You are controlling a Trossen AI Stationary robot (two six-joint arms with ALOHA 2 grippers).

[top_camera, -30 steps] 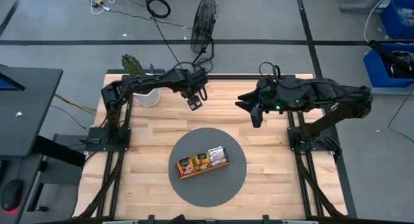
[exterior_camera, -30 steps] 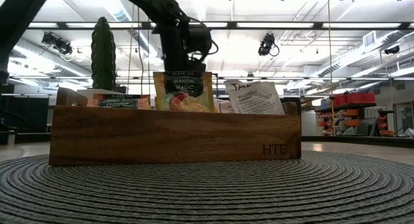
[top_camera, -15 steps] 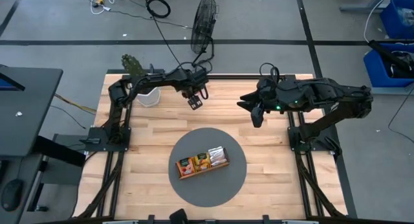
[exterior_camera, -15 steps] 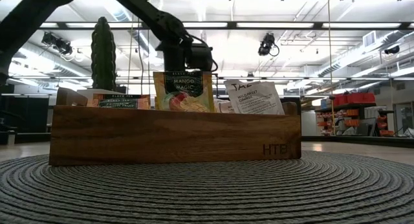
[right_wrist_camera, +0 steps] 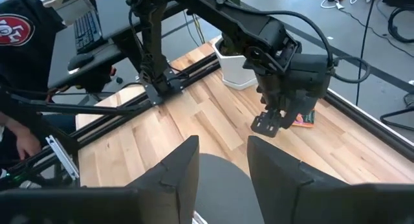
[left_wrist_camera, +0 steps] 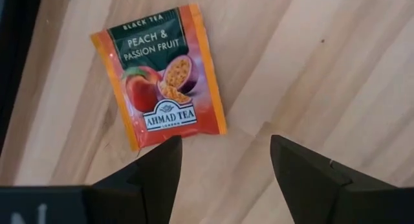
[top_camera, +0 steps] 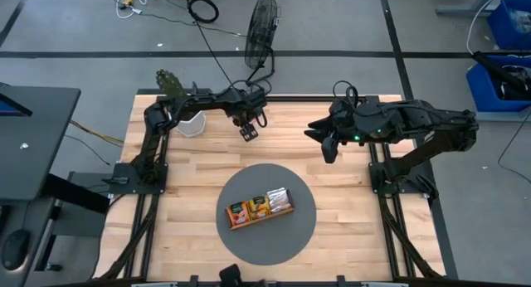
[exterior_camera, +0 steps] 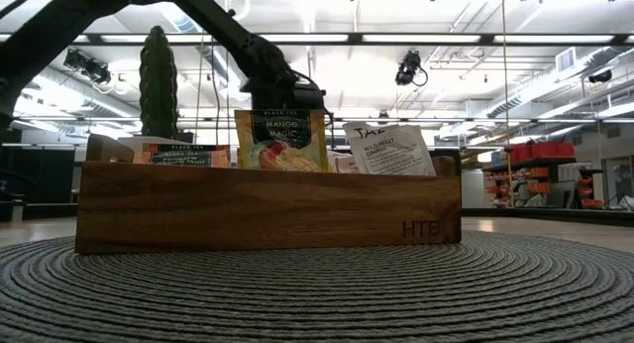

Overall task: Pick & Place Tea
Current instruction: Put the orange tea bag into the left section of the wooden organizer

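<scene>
Butcher-block table (top_camera: 191, 196), round grey mat (top_camera: 303, 225): wooden tray (top_camera: 261, 207) stocked with tea sachets (exterior_camera: 280, 140). One peach sachet (left_wrist_camera: 160, 75) is left flat at the far edge; left gripper (left_wrist_camera: 226, 162) held above it, jaws wide, empty. Right gripper (right_wrist_camera: 223, 169) parked part-open, empty. Pick judged pending.

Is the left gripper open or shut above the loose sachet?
Open: the left gripper shows a wide gap between its fingers; the peach sachet lies flat, ungripped.

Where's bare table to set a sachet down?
Bare wood lies between the round mat and both arm bases, and between the mat and the left gripper. Crowded: the wooden tray mid-mat, and the far edge by the white pot.
</scene>
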